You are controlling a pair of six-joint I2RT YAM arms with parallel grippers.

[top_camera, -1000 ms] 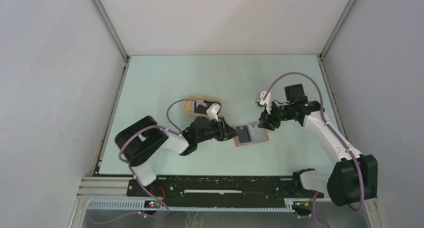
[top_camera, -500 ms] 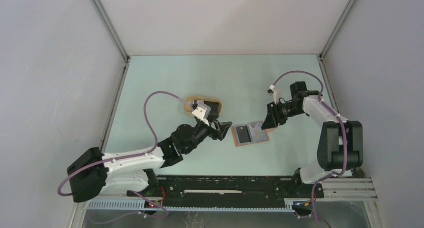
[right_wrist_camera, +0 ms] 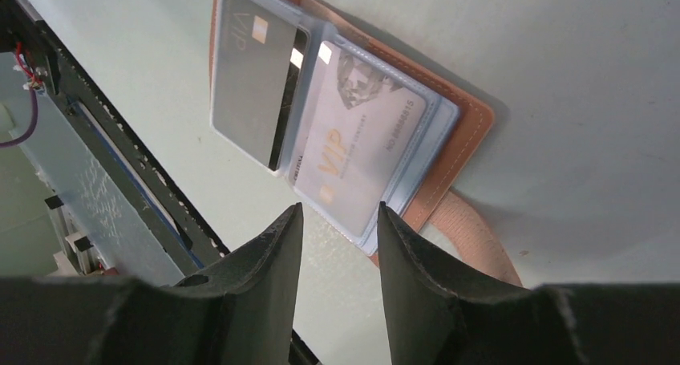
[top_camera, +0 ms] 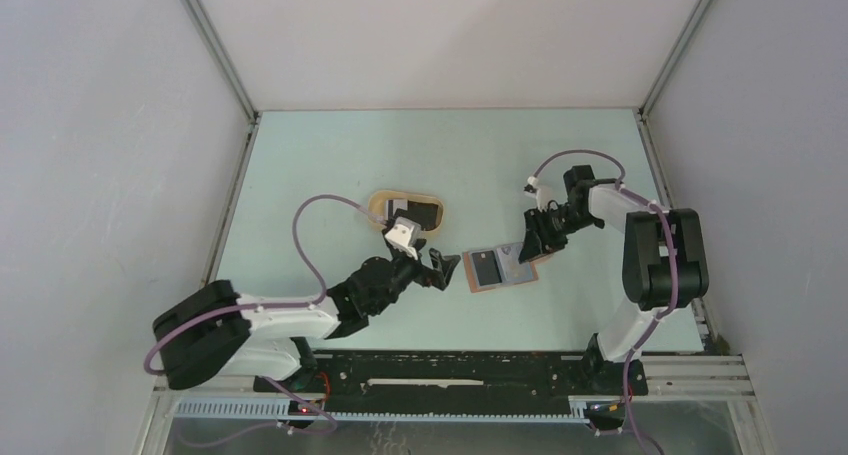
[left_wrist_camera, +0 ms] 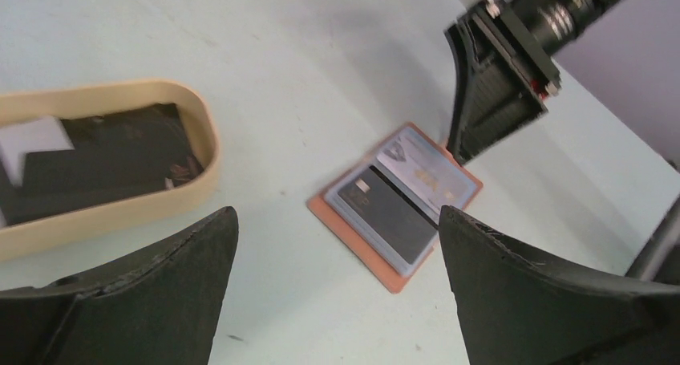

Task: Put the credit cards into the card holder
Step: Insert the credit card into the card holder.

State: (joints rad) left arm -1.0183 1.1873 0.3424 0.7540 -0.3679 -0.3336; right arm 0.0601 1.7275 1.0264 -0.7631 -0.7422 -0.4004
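The card holder (right_wrist_camera: 463, 128) lies open on the counter (top_camera: 330, 165), holding two cards (right_wrist_camera: 252, 84) marked "VIP". The left end effector (left_wrist_camera: 337, 214) is fully released; the right end effector (right_wrist_camera: 338, 210) is part-open, empty.

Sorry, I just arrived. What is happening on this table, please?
Two robot arms work on an open card holder lying flat on the table; it already holds a dark card and a light card. The left gripper, fingers wide apart and empty, hovers beside it. The right gripper sits at its opposite edge. More dark cards wait in the beige tray.
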